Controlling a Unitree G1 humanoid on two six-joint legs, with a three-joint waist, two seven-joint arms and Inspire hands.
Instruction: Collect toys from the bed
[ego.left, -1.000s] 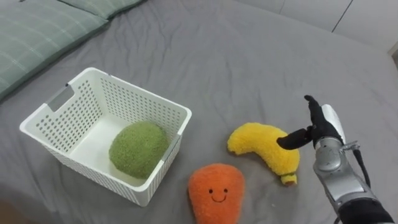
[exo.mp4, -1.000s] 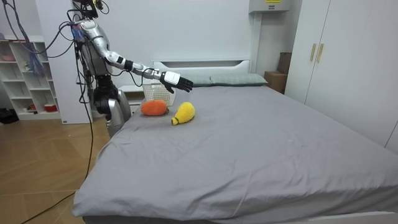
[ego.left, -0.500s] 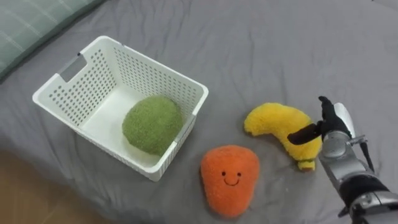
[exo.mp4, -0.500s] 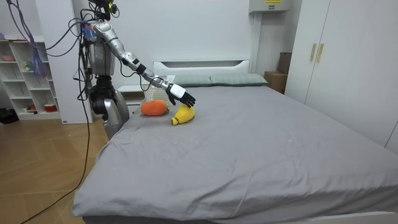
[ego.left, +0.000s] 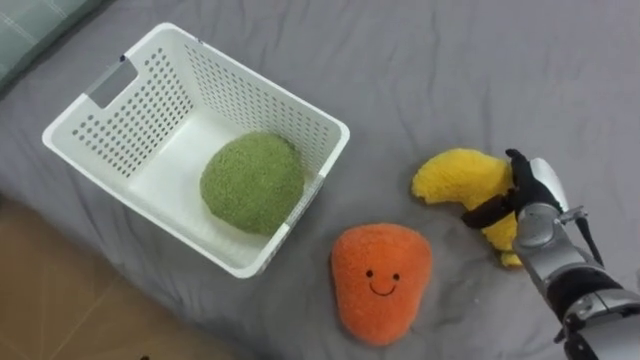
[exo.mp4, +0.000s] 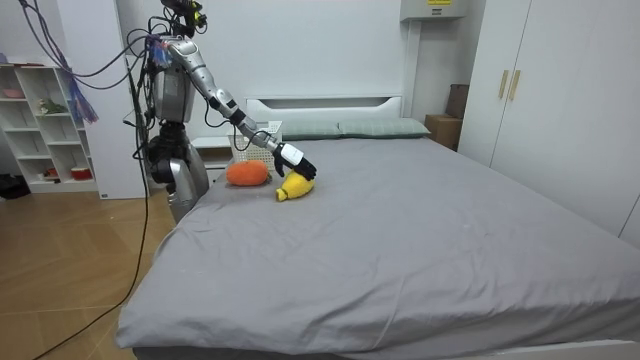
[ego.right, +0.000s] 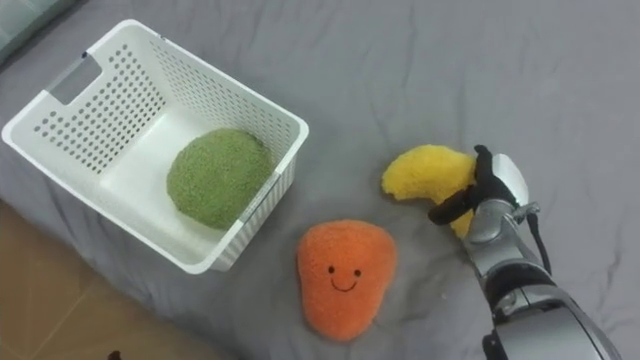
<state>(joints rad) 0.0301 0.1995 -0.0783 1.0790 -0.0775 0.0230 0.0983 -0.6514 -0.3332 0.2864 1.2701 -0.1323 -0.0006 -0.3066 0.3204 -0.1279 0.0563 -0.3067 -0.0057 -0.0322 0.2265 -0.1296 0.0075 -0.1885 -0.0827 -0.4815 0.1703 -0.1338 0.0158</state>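
A yellow plush banana (ego.left: 455, 178) lies on the grey bed, right of a smiling orange plush toy (ego.left: 380, 282). My right hand (ego.left: 535, 195) is at the banana's right end, its thumb and fingers open around it. A white perforated basket (ego.left: 260, 80) stands to the left near the bed's edge, with a green plush ball (ego.left: 250, 182) inside. In the room view I stand at the bed's corner, right arm stretched down to the banana (exo.mp4: 292, 186) beside the orange toy (exo.mp4: 246, 173).
The bed's edge and the wooden floor (ego.left: 60, 300) run along the lower left, close to the basket. A green pillow (ego.left: 20, 25) shows at the top left. Open grey bedding (exo.mp4: 420, 230) spreads away to the right. A wardrobe (exo.mp4: 560, 100) stands beyond the bed.
My right hand has come down from above the banana onto it, and its fingers are still open around the toy. The camera has tipped down and forward as I leaned over.
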